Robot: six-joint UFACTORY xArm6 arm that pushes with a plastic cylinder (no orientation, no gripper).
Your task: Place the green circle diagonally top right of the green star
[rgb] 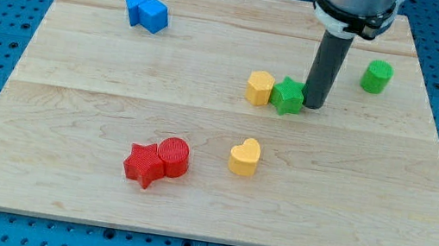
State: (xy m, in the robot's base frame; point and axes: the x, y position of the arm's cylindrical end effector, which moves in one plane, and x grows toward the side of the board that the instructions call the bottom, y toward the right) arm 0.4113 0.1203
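Pale wooden plank surface [72, 118] on blue pegboard. Ridged green star [288, 96] mid-right, touching yellow hexagon [260, 87] on its left. Green circle [376, 77] farther right, well apart. Elsewhere: yellow heart [244, 156], red star [142, 165] touching red circle [173, 156], blue blocks [147, 13] far left. No claw here; my tip [314, 105] just right of green star, apparently touching.

On the counter [72, 118], the green star [288, 96] sits just right of centre, touching the yellow hexagon [260, 87] on its left. My tip [314, 105] stands against the star's right side. The green circle [375, 77] lies apart toward the view's upper right. The yellow heart [244, 156] lies below the star. The red star [143, 165] and red circle [173, 156] touch at lower left. Two blue blocks [147, 13] touch at top left.
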